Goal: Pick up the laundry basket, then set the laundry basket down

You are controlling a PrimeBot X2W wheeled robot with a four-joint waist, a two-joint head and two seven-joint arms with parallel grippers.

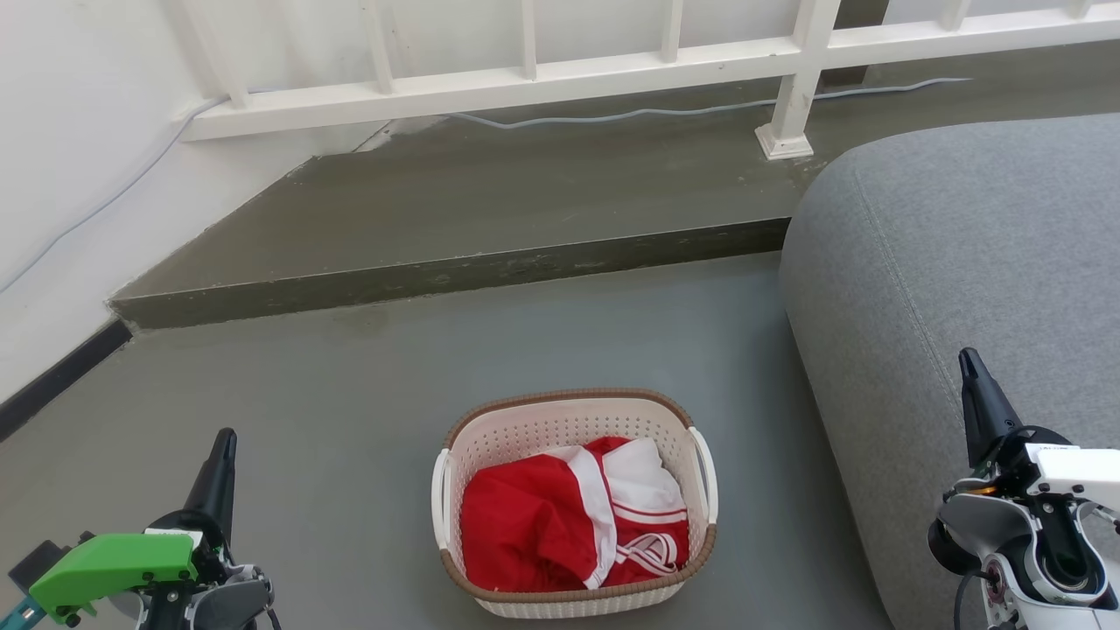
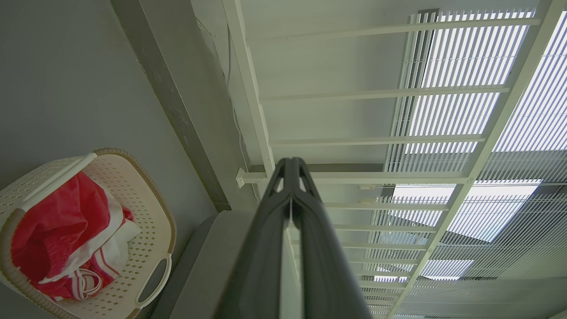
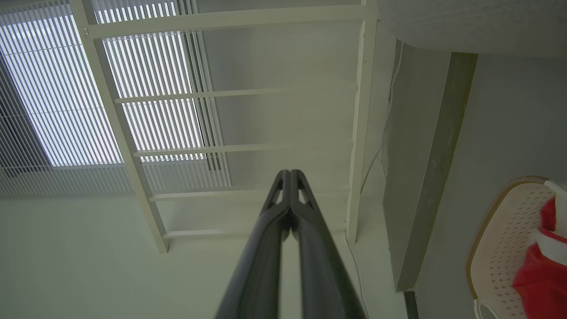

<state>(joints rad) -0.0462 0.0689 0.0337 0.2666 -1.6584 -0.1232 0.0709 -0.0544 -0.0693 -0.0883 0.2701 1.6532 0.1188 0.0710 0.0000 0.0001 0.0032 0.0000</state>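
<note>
The laundry basket sits on the grey floor in the lower middle of the head view, cream perforated plastic with a brown rim and white side handles. Red and white clothes lie inside it. My left gripper is shut at the lower left, well apart from the basket. Shut too, my right gripper points up at the lower right, in front of the sofa. The left wrist view has the laundry basket at its lower left, beside the closed left gripper. In the right wrist view the laundry basket shows at the right edge, away from the right gripper.
A grey sofa fills the right side, close to the basket. Behind the basket a raised concrete step runs across, with a white railing and a cable beyond. A white wall stands at the left.
</note>
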